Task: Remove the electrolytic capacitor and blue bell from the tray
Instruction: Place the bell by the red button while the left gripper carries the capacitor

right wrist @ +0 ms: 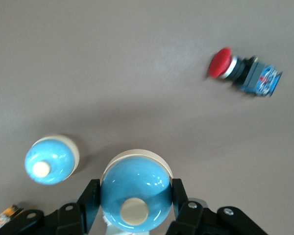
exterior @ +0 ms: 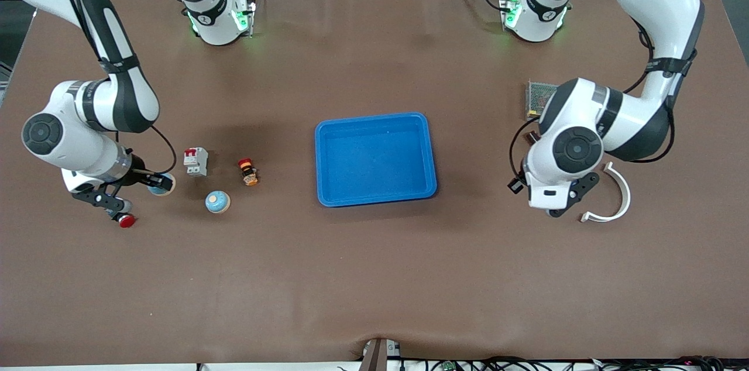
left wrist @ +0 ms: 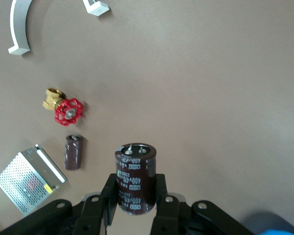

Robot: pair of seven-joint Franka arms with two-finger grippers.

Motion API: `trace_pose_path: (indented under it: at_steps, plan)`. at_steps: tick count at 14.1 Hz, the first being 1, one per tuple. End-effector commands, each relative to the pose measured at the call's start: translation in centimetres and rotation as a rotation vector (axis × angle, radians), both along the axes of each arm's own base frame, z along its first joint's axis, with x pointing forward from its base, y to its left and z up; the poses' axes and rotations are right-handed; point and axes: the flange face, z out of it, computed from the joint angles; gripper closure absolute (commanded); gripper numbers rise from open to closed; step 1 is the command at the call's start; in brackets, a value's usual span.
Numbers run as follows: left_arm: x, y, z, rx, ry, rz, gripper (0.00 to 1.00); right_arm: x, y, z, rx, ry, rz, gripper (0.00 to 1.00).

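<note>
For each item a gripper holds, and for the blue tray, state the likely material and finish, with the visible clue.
Bell in the right gripper: probably painted metal; glossy blue dome with highlights.
Capacitor in the left gripper: likely a metal can in a dark printed plastic sleeve.
Tray: seemingly moulded plastic; smooth, uniform blue, rounded rim.

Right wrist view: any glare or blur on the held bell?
Right wrist view: soft highlights on the blue bell clamped in the right gripper; red pushbutton slightly blurred. Left wrist view: capacitor in the left gripper looks sharp.

Brown table, grey wall strip above
</note>
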Motion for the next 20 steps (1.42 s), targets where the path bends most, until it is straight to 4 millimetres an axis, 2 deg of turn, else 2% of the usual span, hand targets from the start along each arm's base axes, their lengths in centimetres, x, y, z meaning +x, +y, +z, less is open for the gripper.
trace_pose_path:
  at_steps: [1, 2, 4, 5, 10, 13, 15, 17, 18, 19, 20]
  plan:
    - [-0.5, 1.9, -2.4, -0.014, 0.009, -0.011, 1.00, 0.2, -1.2, -2.1, -0.007, -0.034, 0.024, 1.00]
    - [-0.5, 2.7, -3.8, -0.017, 0.028, -0.003, 1.00, 0.3, -2.0, -2.8, -0.018, -0.045, 0.033, 1.00]
    - [-0.9, 3.4, -5.3, 0.004, 0.033, -0.017, 1.00, 0.4, -3.1, -3.9, -0.039, -0.057, 0.043, 1.00]
    - [-0.9, 4.6, -6.1, 0.013, 0.025, -0.015, 1.00, 0.3, -3.6, -4.6, -0.043, -0.058, 0.043, 1.00]
    - [0.0, 9.2, -9.6, 0.011, 0.005, -0.091, 1.00, 0.3, -4.4, -7.5, -0.038, -0.049, 0.037, 1.00]
    - [-0.2, 11.0, -11.7, 0.040, 0.025, -0.126, 1.00, 0.1, -4.4, -9.1, -0.032, -0.045, 0.036, 1.00]
    - [-0.5, 11.4, -12.3, 0.043, 0.038, -0.127, 1.00, 0.1, -4.4, -10.0, -0.028, -0.051, 0.032, 1.00]
    - [-1.0, 12.5, -13.0, 0.066, 0.049, -0.151, 1.00, 0.2, -4.4, -10.1, -0.028, -0.052, 0.030, 1.00]
    - [-1.2, 12.7, -13.2, 0.068, 0.056, -0.162, 1.00, 0.1, -4.5, -10.1, -0.028, -0.051, 0.027, 0.53]
    - [-1.2, 13.0, -13.2, 0.066, 0.057, -0.160, 1.00, 0.1, -4.4, -10.0, -0.028, -0.046, 0.028, 0.01]
    - [-1.2, 13.0, -13.3, 0.067, 0.060, -0.161, 1.00, 0.1, -4.4, -9.9, -0.028, -0.045, 0.028, 0.00]
